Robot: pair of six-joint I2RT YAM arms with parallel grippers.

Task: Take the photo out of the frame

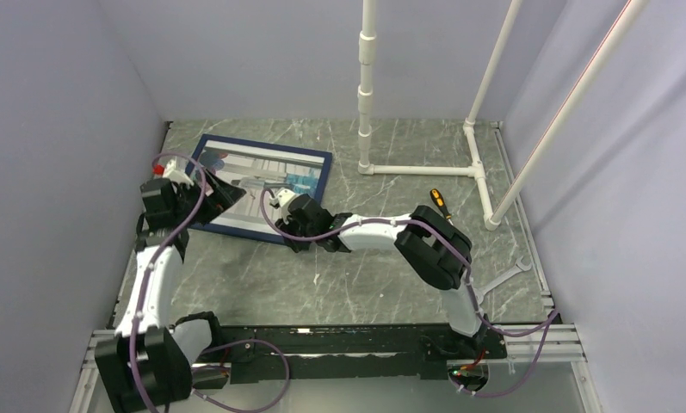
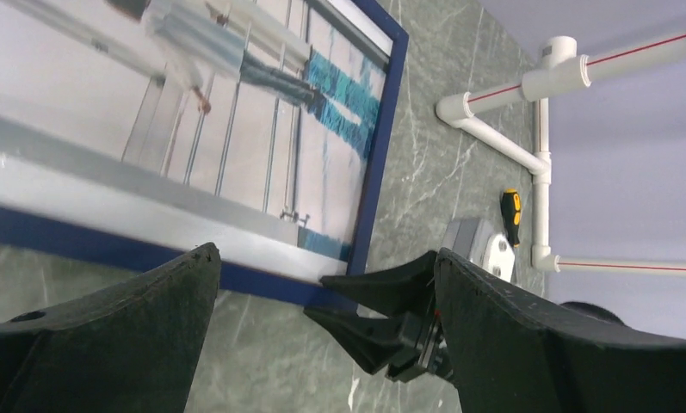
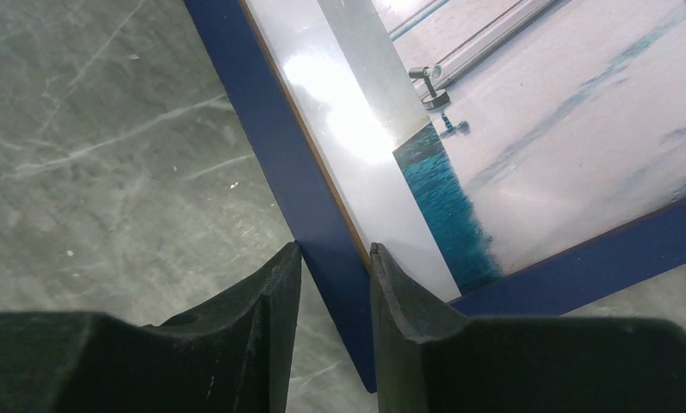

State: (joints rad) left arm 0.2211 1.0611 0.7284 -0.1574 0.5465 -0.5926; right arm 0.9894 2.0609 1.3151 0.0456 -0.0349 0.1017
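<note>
The right jaws are nearly together and pinch the blue edge of the frame (image 3: 275,129) close to a corner. The left jaws are spread wide over the frame's long near edge and hold nothing. The photo (image 3: 563,129) is still inside the frame, picture side up, and the frame lies at the far left of the grey bench (image 3: 107,129), with a white pipe stand (image 1: 421,169), a small screwdriver (image 1: 439,200) and a wrench (image 1: 507,275) off to its right.

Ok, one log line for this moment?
photo: in frame | right gripper: shut on frame border near corner | left gripper: open over frame edge
</note>
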